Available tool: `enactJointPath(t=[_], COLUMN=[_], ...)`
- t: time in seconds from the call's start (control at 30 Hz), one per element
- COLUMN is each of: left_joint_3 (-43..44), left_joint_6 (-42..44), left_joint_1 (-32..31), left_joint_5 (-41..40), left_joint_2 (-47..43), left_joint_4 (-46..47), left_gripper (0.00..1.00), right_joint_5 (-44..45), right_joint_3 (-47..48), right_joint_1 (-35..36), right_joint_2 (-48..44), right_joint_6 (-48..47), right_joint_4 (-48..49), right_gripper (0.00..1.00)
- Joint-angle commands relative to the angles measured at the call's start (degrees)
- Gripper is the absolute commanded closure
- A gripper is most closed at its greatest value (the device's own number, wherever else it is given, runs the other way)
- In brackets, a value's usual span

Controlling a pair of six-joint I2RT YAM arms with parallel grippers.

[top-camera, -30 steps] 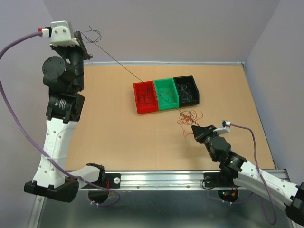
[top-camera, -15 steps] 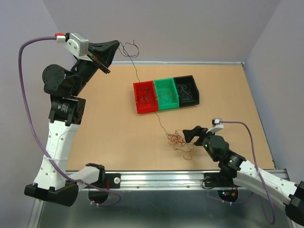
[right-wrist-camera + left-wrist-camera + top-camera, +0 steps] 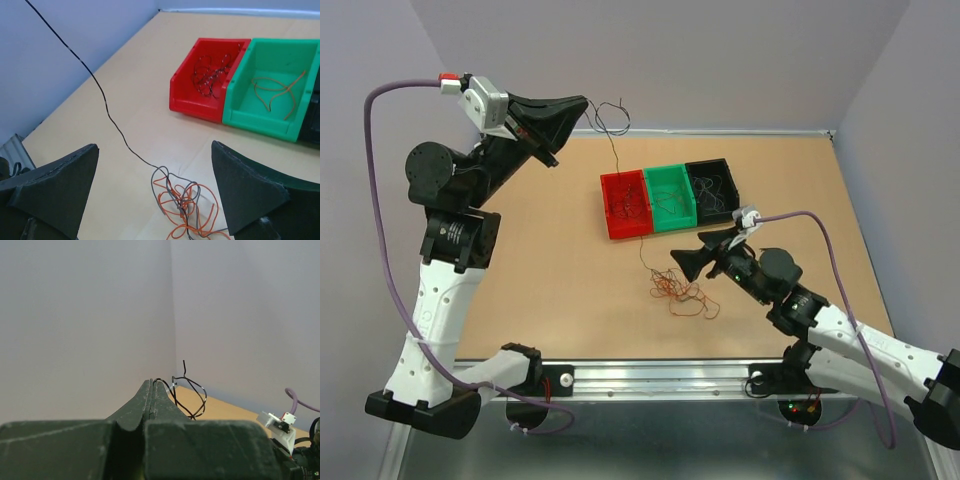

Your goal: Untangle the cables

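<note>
Top external: three bins [image 3: 670, 224], one loose tangle of cables [image 3: 682, 290].

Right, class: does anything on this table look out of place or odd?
Yes. A tangle of orange and grey wires lies loose on the table, outside the bins, and one black wire rises from it, strung through the air to the raised left hand.

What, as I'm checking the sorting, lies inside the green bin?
A few thin orange-brown wires lie loose on the floor of the green bin. In the right wrist view, its near wall hides the floor strip just behind it.
</note>
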Motion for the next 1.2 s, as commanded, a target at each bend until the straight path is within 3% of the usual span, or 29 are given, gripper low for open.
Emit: enactJointPath(t=[0.0, 0.1, 0.4, 0.6, 0.7, 0.77, 0.8, 0.9, 0.93, 0.97, 1.17], left_joint_3=[3.0, 3.7, 8.6, 17.1, 21.6, 22.3, 22.0, 19.2, 17.8, 15.0, 1.9], left_joint_6=[-0.6, -1.8, -2.2, -2.5, -4.3, -5.8, -6.2, -5.8, -5.1, -3.6, 1.7], left_joint_1=[-0.2, -0.3, -0.3, -0.3, -0.2, -0.3, -0.3, -0.2, -0.2, -0.2, -0.1], left_joint_5=[-1.2, 1.1, -0.4, -3.1, -3.6, -3.2, -2.9, -3.5, -3.6, -3.6, -4.4], left_joint_2=[-1.0, -0.3, 1.7, 5.7, 8.5, 10.0, 10.3, 11.0, 11.0, 10.9, 8.1], left_joint_4=[1.1, 0.8, -1.3, -3.6, -4.9, -5.1, -5.1, -5.6, -5.7, -5.8, -3.5], left_gripper=[1.0, 1.0, 1.0, 1.0, 1.0, 1.0, 1.0, 1.0, 1.0, 1.0, 1.0], right_joint_5=[-6.8, -14.2, -21.5, -22.2, -21.8, -21.1, -20.9, -20.7, -20.9, -20.5, -20.3], right_joint_3=[4.9, 6.0, 16.2, 18.1, 19.1, 20.0, 20.7, 21.2, 19.9, 19.1, 13.3], right_joint_1=[-0.3, -0.3, -0.3, 0.8, 2.1, 3.2, 3.6, 3.7, 3.8, 3.8, 3.8], right_joint_2=[0.5, 2.7, 19.2, 29.5, 34.5, 36.1, 36.5, 34.9, 32.7, 31.1, 21.0], right_joint_6=[-4.0, -7.3, -12.3, -9.9, -9.6, -9.5, -9.1, -7.9, -7.8, -7.4, -6.4], right_joint_4=[3.1, 5.8, 11.4, 18.0, 21.1, 22.1, 22.6, 22.6, 22.6, 22.5, 20.3], right_gripper=[0.02, 0.02, 0.04, 0.14, 0.23, 0.38, 0.53, 0.77, 0.91, 0.96, 0.99])
